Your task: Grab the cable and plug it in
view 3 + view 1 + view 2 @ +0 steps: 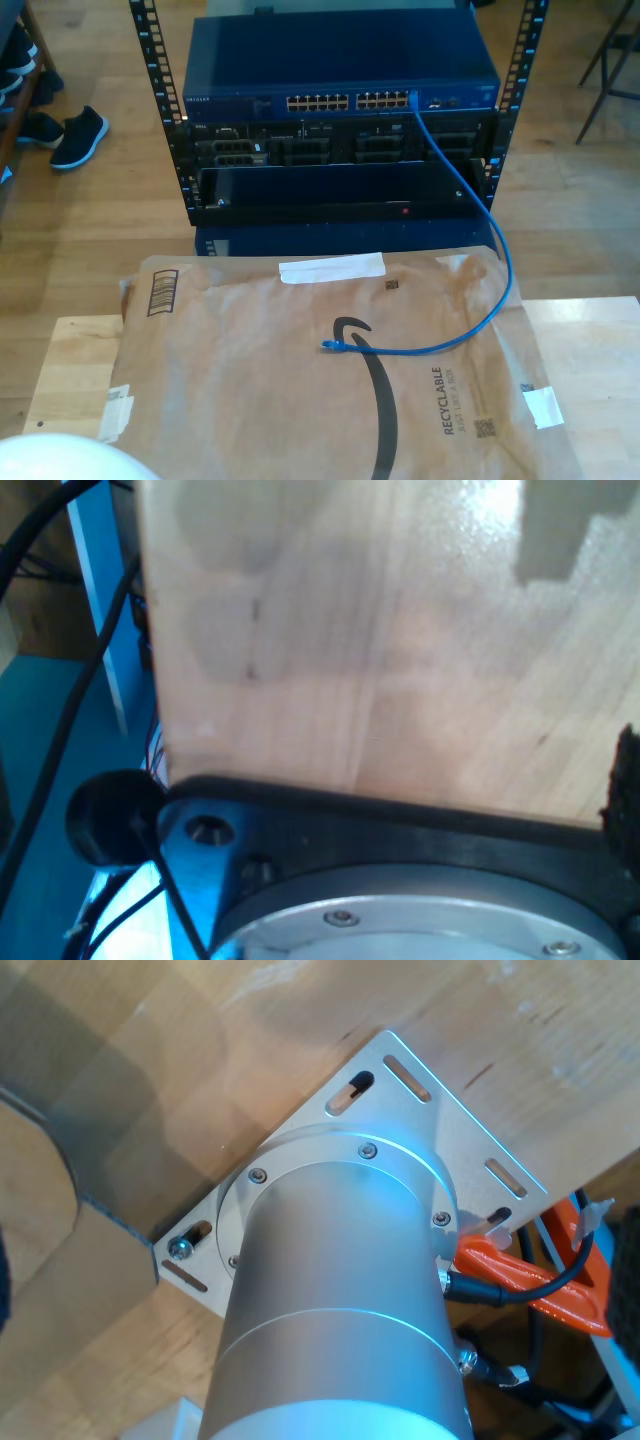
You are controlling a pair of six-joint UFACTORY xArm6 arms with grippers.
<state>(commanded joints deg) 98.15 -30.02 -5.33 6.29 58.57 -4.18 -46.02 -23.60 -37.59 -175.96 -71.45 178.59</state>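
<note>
Thin bright blue cable (470,250), free translucent plug (328,345) on brown paper (250,400); grasp just behind plug. Jaw states: both open.

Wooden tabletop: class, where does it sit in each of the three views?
First wrist view: the tabletop lies beyond the black base plate.
Second wrist view: under the silver mounting plate, tabletop.
Exterior view: bare strips at that view's left and right, beside the brown paper mailer.
Shared landmark: pale plank grain.

Cable (470,250) — from switch (340,75) down onto paper bag (300,400)
</note>
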